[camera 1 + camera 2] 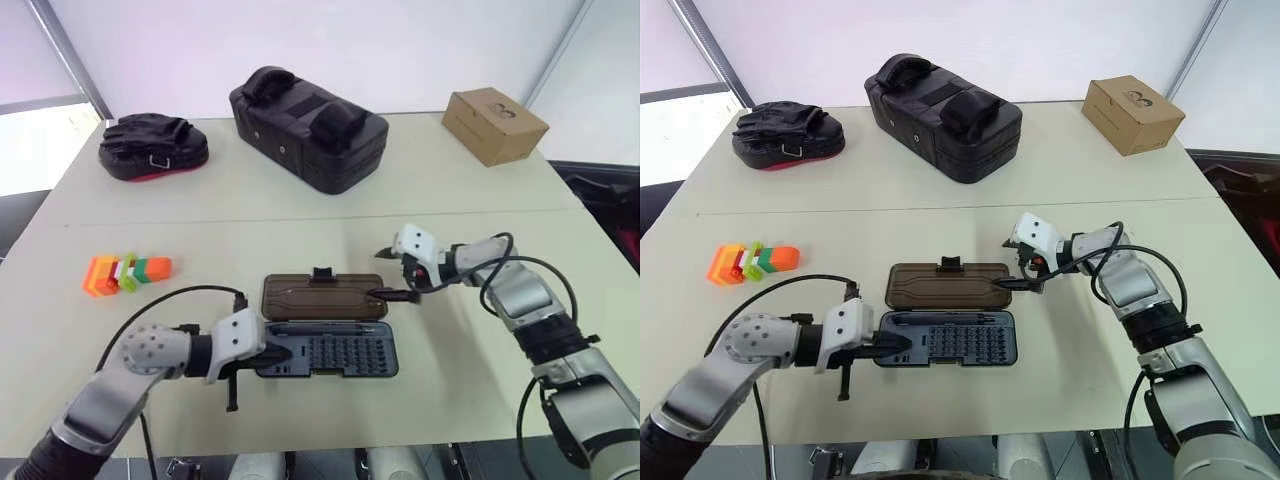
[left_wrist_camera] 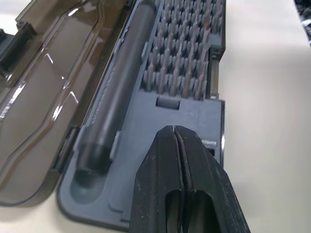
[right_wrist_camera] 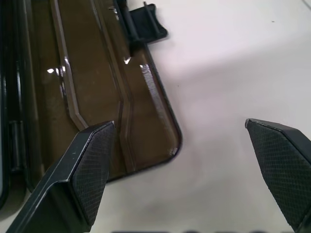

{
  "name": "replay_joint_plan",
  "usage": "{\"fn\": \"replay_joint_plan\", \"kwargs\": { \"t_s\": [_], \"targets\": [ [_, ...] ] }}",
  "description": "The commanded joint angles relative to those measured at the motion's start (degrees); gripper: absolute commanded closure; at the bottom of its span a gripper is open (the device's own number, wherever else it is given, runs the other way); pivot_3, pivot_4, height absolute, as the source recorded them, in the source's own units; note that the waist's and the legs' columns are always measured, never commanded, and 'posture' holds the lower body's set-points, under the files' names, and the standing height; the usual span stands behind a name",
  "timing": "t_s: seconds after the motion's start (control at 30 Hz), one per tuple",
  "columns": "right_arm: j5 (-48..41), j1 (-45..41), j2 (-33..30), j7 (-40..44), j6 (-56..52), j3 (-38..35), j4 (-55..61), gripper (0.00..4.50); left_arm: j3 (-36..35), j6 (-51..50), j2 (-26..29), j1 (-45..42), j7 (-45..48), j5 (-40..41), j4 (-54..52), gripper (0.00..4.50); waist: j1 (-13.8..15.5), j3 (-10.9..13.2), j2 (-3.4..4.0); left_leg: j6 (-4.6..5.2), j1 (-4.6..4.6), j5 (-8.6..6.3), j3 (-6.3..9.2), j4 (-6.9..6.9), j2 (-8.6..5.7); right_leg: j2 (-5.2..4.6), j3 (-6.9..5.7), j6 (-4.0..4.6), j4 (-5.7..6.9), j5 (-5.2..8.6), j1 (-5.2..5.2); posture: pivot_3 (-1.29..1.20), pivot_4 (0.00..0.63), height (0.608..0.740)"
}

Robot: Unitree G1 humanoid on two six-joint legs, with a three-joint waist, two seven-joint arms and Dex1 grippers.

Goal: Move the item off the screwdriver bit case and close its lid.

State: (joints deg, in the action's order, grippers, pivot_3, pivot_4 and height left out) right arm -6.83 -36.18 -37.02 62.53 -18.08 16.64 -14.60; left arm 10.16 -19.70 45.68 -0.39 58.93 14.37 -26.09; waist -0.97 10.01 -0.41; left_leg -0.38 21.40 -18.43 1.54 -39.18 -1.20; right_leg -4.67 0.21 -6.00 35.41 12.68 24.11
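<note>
While the toy blocks (image 1: 124,272) sat off on the bare table (image 1: 300,215), well apart from the case on its left side, the lid (image 1: 325,297) still lay flung flat open behind the screwdriver bit case (image 1: 330,348). So the first half looked done, and closing was the job in hand!

Over on the left, the left gripper (image 2: 177,145) had its two black fingers pressed tight together, holding nothing, tips resting over the near-left end of the grey base beside the driver handle (image 2: 114,102). That looked like a brace, and a sensible one: pin the base so it would not skate.

On the right, the right gripper (image 3: 182,160) stood spread wide, empty, one finger (image 3: 90,170) over the lid's right-hand corner, the other out over bare table. It was right at the edge!

To do this well, my read was: get the lower finger under that free edge near the corner, lift in an arc about the hinge between lid and base, not drag sideways. Keep clear of the latch tab (image 1: 322,273) until the lid was over, then press down there to snap it. A slip could flick the light case across the table.
</note>
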Motion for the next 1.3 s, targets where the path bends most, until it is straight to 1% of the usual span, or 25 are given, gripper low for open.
{"fn": "replay_joint_plan", "kwargs": {
  "t_s": [0.03, 0.2, 0.5, 0.6, 0.63, 0.67, 0.73, 0.8, 0.83, 0.87, 0.93, 1.03, 1.17, 1.3],
  "targets": [
    [0.68, -1.91, 0.62, 0.55, 1.65, -0.95, -0.34, 0.00, 0.00, 0.22, 2.84, 1.37, 0.58, -2.10, -0.18, 4.47, 0.05, 0.00, 0.00, 0.00, 0.00, 0.00, 0.00, 0.00, 0.00, 0.00, 0.00, 0.00, 0.01, 0.00, 0.00, 0.00, 0.150, 0.740],
    [1.37, -2.39, 1.40, 0.65, 2.22, -1.20, -1.31, 0.00, 1.52, 1.75, 4.43, 3.08, 0.65, -3.53, 0.97, 4.47, 0.10, 0.01, 0.02, 0.00, 0.00, 0.00, 0.00, 0.03, 0.00, -0.01, 0.00, 0.02, -0.01, 0.01, 0.00, 0.00, 0.150, 0.740],
    [4.34, -3.72, 3.37, 1.73, 2.87, 1.13, -4.61, 0.00, 2.84, 0.96, 3.46, 3.49, -0.63, -3.96, 1.89, 4.47, 0.11, -0.02, 0.06, 0.00, -0.03, 0.00, 0.00, 0.03, 0.00, -0.01, 0.00, 0.02, 0.00, 0.01, -0.02, 0.00, 0.150, 0.740],
    [5.94, -4.11, 4.14, 1.72, 2.96, 1.86, -7.10, 0.84, 3.01, 0.85, 3.28, 3.84, -1.05, -3.86, 1.67, 4.50, 0.09, -0.04, 0.08, 0.00, -0.05, 0.00, 0.00, 0.03, 0.00, -0.01, 0.00, 0.02, 0.00, 0.01, -0.04, 0.00, 0.150, 0.740],
    [6.53, -4.10, 4.18, 1.93, 3.53, 2.19, -7.88, 1.23, 2.97, 0.75, 3.15, 3.98, -1.19, -3.66, 1.57, 4.50, 0.08, -0.05, 0.09, 0.00, -0.09, 0.00, 0.00, 0.03, 0.00, -0.01, 0.00, 0.02, 0.00, 0.01, -0.08, 0.00, 0.150, 0.740],
    [7.16, -3.90, 4.05, 2.14, 4.85, 2.58, -8.57, 1.85, 2.96, 0.70, 3.09, 4.13, -1.30, -3.57, 1.44, 4.50, 0.06, -0.06, 0.10, 0.00, -0.17, 0.00, 0.00, 0.03, 0.00, -0.01, 0.00, 0.05, -0.02, 0.02, -0.17, 0.00, 0.150, 0.740],
    [7.82, -3.37, 3.53, 3.15, 6.74, 3.53, -9.30, 2.84, 2.97, 0.79, 3.04, 4.30, -1.59, -3.56, 1.39, 4.50, 0.01, -0.05, 0.11, 0.00, -0.44, 0.00, 0.01, 0.03, 0.01, -0.01, 0.00, 0.18, -0.09, 0.10, -0.47, 0.00, 0.150, 0.740],
    [8.39, -2.91, 3.25, 3.66, 8.30, 4.07, -9.84, 3.82, 2.97, 0.91, 2.97, 4.52, -1.97, -3.59, 1.49, 4.50, -0.03, -0.07, 0.13, 0.00, -1.04, -0.01, -0.01, 0.12, 0.02, -0.02, 0.00, 0.22, -0.19, 0.14, -1.01, 0.00, 0.150, 0.740],
    [8.94, -2.80, 3.16, 3.77, 9.29, 4.28, -10.27, 4.33, 2.98, 0.93, 2.95, 4.65, -2.09, -3.59, 1.49, 4.50, 0.02, -0.09, 0.14, 0.00, -1.07, -0.01, -0.01, 0.13, 0.03, -0.02, 0.00, 0.33, -0.20, 0.20, -1.04, 0.00, 0.150, 0.740],
    [9.62, -2.75, 3.08, 3.85, 10.34, 4.49, -10.78, 4.47, 2.95, 0.88, 2.89, 4.86, -2.23, -3.51, 1.44, 4.50, 0.05, -0.20, 0.11, 0.00, -1.06, -0.01, 0.00, 0.13, 0.03, -0.02, 0.00, 0.33, -0.19, 0.21, -1.03, 0.00, 0.150, 0.740],
    [10.75, -2.87, 3.10, 3.69, 12.14, 4.65, -11.80, 4.47, 2.85, 0.48, 2.54, 5.57, -2.61, -2.96, 1.00, 4.50, 0.01, -0.32, 0.04, 0.00, -1.09, -0.01, 0.04, 0.22, 0.07, 0.03, -0.05, 0.33, -0.19, 0.22, -1.03, 0.00, 0.150, 0.740],
    [11.36, -3.06, 3.31, 3.26, 13.56, 4.39, -12.66, 4.47, 2.83, 0.15, 2.20, 6.45, -3.17, -2.60, 0.41, 4.50, 0.00, -0.50, 0.24, 0.00, -1.08, -0.01, 0.03, 0.22, 0.07, 0.02, -0.04, 0.33, -0.18, 0.21, -1.00, 0.00, 0.150, 0.740],
    [12.28, -3.43, 3.35, 1.31, 17.54, 3.57, -12.81, 4.47, 2.93, -0.10, 1.69, 7.51, -3.92, -2.44, 0.09, 4.50, -0.01, -0.56, 0.28, 0.00, -1.09, -0.01, 0.03, 0.22, 0.08, 0.01, -0.04, 0.34, -0.18, 0.22, -1.02, 0.00, 0.150, 0.740],
    [11.44, -3.62, 2.90, -0.45, 20.52, 0.97, -9.84, 4.47, 2.75, -0.50, 0.84, 8.07, -4.46, -1.79, 0.23, 4.50, -0.01, -0.55, 0.30, 0.00, -1.09, -0.01, 0.03, 0.22, 0.07, 0.01, -0.03, 0.35, -0.18, 0.22, -1.01, 0.00, 0.150, 0.740]
  ]
}}
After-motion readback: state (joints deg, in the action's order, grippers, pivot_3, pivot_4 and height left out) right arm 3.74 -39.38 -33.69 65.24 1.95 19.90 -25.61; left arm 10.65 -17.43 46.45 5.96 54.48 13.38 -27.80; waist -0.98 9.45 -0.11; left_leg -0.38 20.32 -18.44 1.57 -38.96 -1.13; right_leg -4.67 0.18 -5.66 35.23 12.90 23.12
